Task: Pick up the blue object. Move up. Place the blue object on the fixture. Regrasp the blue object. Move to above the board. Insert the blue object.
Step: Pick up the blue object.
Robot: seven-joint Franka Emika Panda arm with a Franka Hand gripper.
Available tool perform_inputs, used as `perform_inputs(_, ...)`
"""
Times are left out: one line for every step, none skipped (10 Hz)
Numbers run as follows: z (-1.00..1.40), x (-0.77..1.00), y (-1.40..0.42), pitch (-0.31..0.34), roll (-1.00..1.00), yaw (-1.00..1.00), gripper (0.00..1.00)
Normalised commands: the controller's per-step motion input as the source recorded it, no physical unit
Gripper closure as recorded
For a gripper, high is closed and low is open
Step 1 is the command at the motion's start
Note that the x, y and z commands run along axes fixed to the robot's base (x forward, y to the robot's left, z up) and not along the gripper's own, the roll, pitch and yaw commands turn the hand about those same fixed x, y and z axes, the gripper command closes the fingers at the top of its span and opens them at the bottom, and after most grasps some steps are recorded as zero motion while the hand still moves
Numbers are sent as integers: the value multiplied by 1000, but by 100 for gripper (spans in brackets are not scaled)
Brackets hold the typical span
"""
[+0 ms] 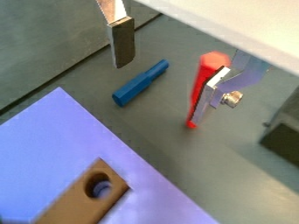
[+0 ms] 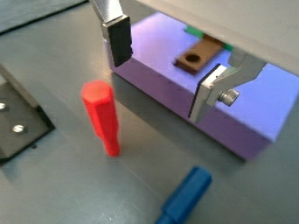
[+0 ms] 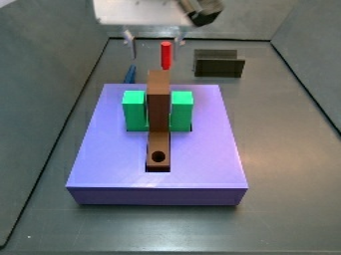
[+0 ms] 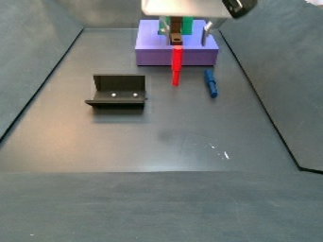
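Note:
The blue object (image 1: 140, 81) is a short blue peg lying flat on the dark floor beside the board; it also shows in a side view (image 4: 212, 83) and is partly hidden behind the board in a side view (image 3: 131, 73). My gripper (image 1: 165, 70) is open and empty, hovering above the floor over the gap between the blue peg and an upright red peg (image 1: 201, 87). It shows in a wrist view (image 2: 163, 66) and in a side view (image 4: 184, 32). The fixture (image 4: 116, 92) stands apart on the floor. The lavender board (image 3: 186, 149) bears two green blocks (image 3: 134, 110) and a brown bar (image 3: 160, 129) with a round hole.
The red peg (image 4: 177, 64) stands upright next to the board's edge, close to one finger (image 1: 212, 94). The fixture also shows in a wrist view (image 2: 17, 118) and in a side view (image 3: 220, 65). Dark walls enclose the floor.

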Motion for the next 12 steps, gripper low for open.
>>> perform_inputs(-317,-646,0,-211,0,-329,0)
perform_inputs(-337,-660,0,-250,0,-220,0)
perform_inputs(-317,-380,0,-240,0,0,0)
perform_inputs(-220,-211,0,-200,87,203,0)
perform_inputs(-154,-89,91,-206,76,497,0)
perform_inputs(-129,-103,46,-210,86,591,0)
perform_inputs(-91,-74,0,-179,134,486,0)
perform_inputs(-131,-51,0,-59,23,0,0)
perform_inputs(-154,-57,0,-13,56,-146,0)
perform_inputs(-171,0,9,-4,56,-200,0)
perform_inputs(-194,0,23,0,81,-194,0)
perform_inputs(-226,0,63,-1,87,-171,0)
